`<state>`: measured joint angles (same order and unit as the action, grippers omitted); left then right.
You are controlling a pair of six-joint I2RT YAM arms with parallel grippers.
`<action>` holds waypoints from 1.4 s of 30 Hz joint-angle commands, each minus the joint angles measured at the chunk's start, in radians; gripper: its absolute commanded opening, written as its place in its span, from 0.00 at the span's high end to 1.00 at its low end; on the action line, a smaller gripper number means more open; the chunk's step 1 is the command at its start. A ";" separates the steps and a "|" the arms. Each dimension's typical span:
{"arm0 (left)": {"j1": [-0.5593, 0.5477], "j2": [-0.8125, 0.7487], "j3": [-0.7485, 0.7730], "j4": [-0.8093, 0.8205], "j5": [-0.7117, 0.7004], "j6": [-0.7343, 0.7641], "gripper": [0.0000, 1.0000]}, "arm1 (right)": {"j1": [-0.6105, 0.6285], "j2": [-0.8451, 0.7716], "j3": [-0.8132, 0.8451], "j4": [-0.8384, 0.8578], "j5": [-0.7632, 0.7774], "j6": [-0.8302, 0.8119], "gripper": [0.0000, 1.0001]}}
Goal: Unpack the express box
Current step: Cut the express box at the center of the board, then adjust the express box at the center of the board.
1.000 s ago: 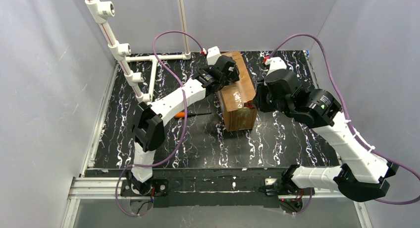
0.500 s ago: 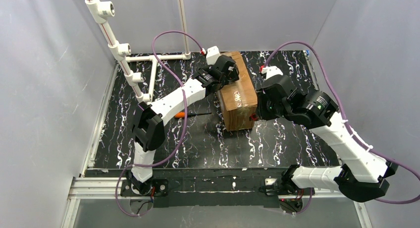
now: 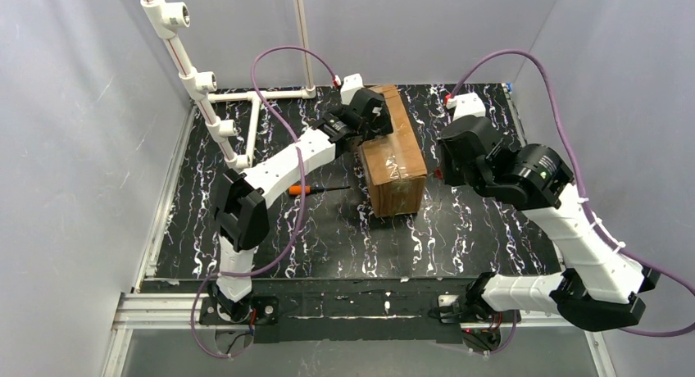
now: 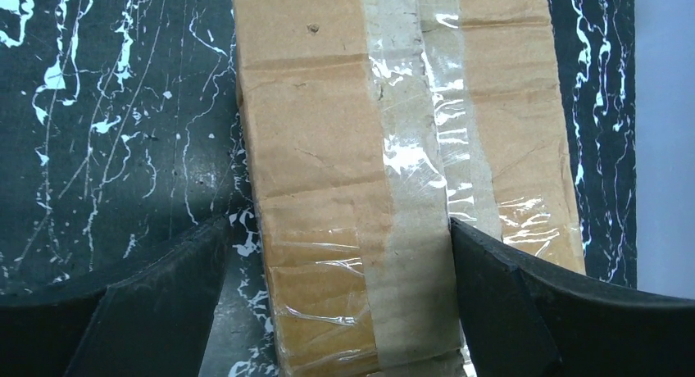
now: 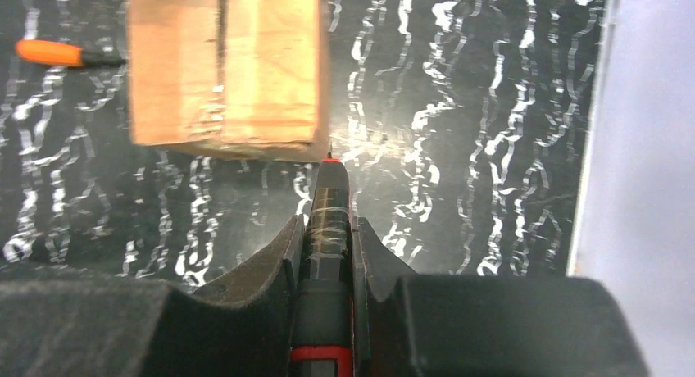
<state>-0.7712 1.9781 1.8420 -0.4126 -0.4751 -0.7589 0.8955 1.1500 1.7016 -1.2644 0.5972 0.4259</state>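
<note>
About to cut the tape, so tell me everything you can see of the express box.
The express box is an oblong brown corrugated-cardboard carton, flaps shut, with wrinkled glossy tape along its top seam. It lies flat on the black marbled table, slightly skewed. The open left claw hangs over its far half; contact is unclear. The right claw holds a red-and-black tool whose tip points at a corner. No label shows.

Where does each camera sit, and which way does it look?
Top external: high behind the bases, looking down on the table; left arm and right arm show.
Left wrist: above the express box, looking down at its tape; open jaws show.
Right wrist: right of the box, looking down; jaws grip a red-tipped tool.
Shared: all show the box; top and right wrist, an orange-handled tool.
</note>
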 commanded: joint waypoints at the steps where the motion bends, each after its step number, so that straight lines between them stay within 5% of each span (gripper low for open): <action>1: 0.007 -0.091 -0.046 -0.080 0.123 0.142 0.02 | 0.002 0.027 0.024 -0.047 0.192 -0.016 0.99; 13: 0.009 -0.215 -0.005 -0.138 0.271 0.197 0.02 | -0.027 0.068 -0.075 0.043 0.233 -0.041 0.99; 28: 0.074 -0.456 -0.243 -0.185 0.329 0.374 0.02 | -0.264 0.099 -0.184 0.276 -0.098 -0.153 0.99; 36: 0.155 -0.663 -0.499 -0.043 0.786 0.371 0.07 | -0.330 0.162 -0.223 0.395 -0.207 -0.164 0.99; 42: 0.162 -0.728 -0.613 -0.019 0.931 0.375 0.12 | -0.341 0.238 -0.223 0.464 -0.236 -0.167 0.99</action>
<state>-0.6151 1.2957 1.2942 -0.4774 0.2665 -0.4026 0.5613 1.3678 1.4746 -0.9001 0.4023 0.2760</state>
